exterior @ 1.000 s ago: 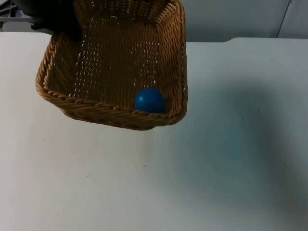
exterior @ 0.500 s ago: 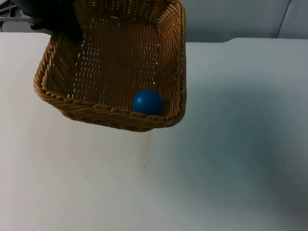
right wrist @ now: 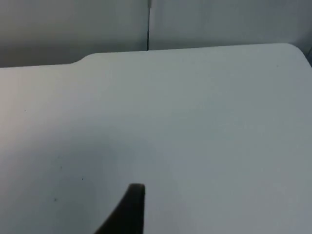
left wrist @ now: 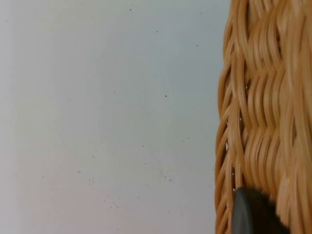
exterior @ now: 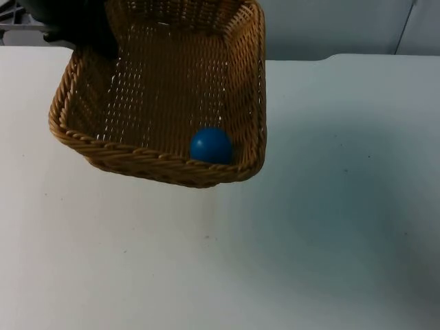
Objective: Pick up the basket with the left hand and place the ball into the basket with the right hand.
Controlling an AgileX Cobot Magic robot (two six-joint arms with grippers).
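Left gripper [exterior: 96,38] at far-left corner of wicker basket [exterior: 124,155], clamped on its rim; basket held tilted above white table [exterior: 309,240]. Left wrist view: a fingertip [left wrist: 251,214] pressed vs woven wall. Blue ball [exterior: 211,145] inside basket, at its near-right corner, touching near wall. Right gripper [right wrist: 129,212] over bare table w/ grey partition wall [right wrist: 73,24] behind; can't tell its claw state.

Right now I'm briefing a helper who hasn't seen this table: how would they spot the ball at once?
Find the white table, then the tan wicker basket held up at its far left side. The ball lies inside, in the near right corner against the woven wall. It is the scene's one small, smooth, round blue thing.
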